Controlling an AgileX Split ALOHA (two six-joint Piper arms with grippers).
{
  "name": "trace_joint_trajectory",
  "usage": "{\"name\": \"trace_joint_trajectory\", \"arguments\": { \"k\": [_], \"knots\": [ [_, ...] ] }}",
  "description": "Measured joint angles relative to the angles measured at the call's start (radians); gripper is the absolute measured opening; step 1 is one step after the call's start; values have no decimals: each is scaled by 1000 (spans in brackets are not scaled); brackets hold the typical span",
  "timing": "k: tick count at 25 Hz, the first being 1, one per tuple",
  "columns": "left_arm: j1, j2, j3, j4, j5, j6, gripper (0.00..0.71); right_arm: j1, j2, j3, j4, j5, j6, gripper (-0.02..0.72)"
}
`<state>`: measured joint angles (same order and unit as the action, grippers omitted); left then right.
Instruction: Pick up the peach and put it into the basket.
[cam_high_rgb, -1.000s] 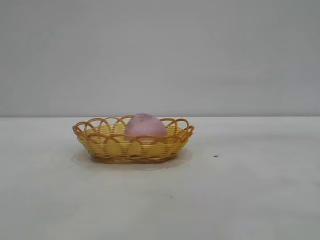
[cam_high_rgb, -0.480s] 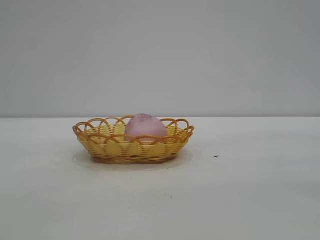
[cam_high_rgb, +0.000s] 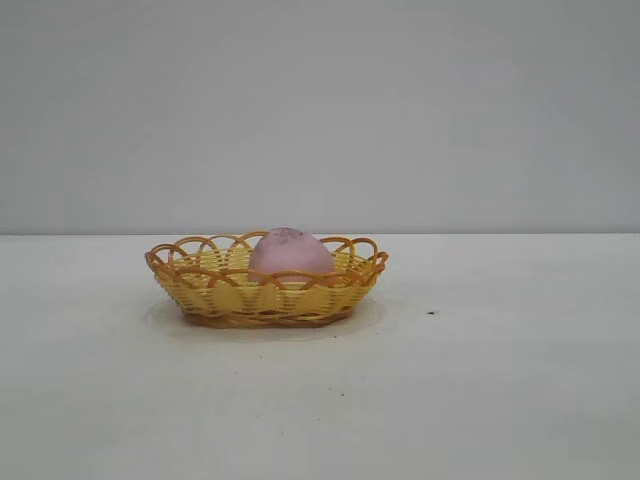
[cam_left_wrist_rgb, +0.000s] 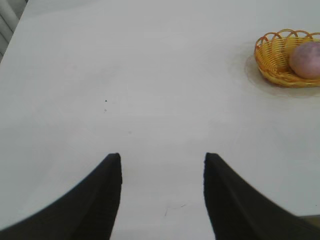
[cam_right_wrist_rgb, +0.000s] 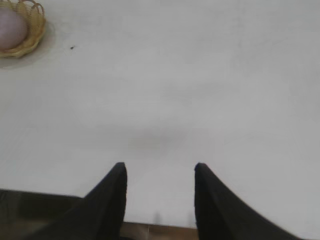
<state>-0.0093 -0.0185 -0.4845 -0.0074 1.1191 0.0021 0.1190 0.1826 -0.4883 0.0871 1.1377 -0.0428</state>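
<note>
White surface (cam_high_rgb: 500, 400) runs back to a plain grey wall (cam_high_rgb: 320, 110), and nothing stands between me and the work. Near the middle of the surface sits the basket (cam_high_rgb: 215, 295), and the peach (cam_high_rgb: 290, 250) rests inside it, its lower half hidden behind the looped rim. A small dark speck (cam_high_rgb: 431, 313) lies just beside the basket. My left gripper (cam_left_wrist_rgb: 162, 160) and right gripper (cam_right_wrist_rgb: 160, 167) hang well apart from the basket above bare surface, both with jaws spread and holding nothing; only their tips show.
</note>
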Motion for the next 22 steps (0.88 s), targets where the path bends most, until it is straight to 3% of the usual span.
{"name": "trace_joint_trajectory", "arguments": {
  "k": [11, 22],
  "knots": [
    [0, 0, 0, 0, 0, 0, 326, 0, -190, 0, 9, 0, -23, 320],
    [0, -2, 2, 0, 2, 0, 326, 0, -199, 0, 27, 4, -27, 320]
  ]
}}
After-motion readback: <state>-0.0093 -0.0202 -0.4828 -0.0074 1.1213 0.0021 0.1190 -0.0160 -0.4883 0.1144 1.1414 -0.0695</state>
